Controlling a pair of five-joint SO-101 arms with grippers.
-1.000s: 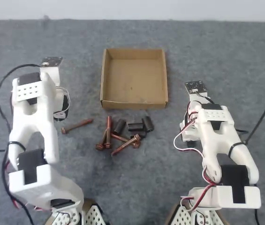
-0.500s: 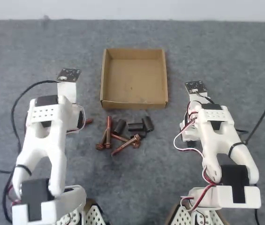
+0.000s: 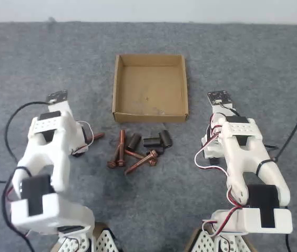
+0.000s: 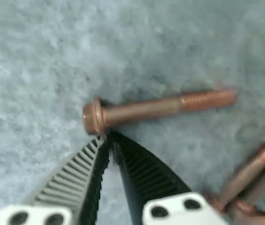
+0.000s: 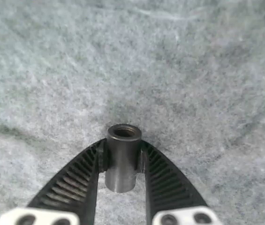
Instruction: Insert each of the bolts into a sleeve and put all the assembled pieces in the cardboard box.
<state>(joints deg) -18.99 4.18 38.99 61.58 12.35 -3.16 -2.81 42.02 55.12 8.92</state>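
Note:
A loose copper bolt [image 4: 160,107] lies flat on the grey mat, its head just beyond the tips of my left gripper [image 4: 109,139], which is shut with nothing between its fingers. From above, only the tip of that bolt [image 3: 98,136] shows beside the left arm [image 3: 51,142]. My right gripper [image 5: 123,146] is shut on a black sleeve [image 5: 123,159], held upright with its bore open at the top. More bolts [image 3: 121,149] lie in a pile mid-table, with four black sleeves [image 3: 151,142] beside them. The cardboard box [image 3: 118,86] stands empty behind them.
The right arm [image 3: 240,152] sits right of the pile, over bare grey mat. Cables trail off both arms at the left and right sides. Open mat lies either side of the box.
The left arm swung in toward the lone bolt, then drew back and lowered, so it now covers most of that bolt. The right arm has stayed still.

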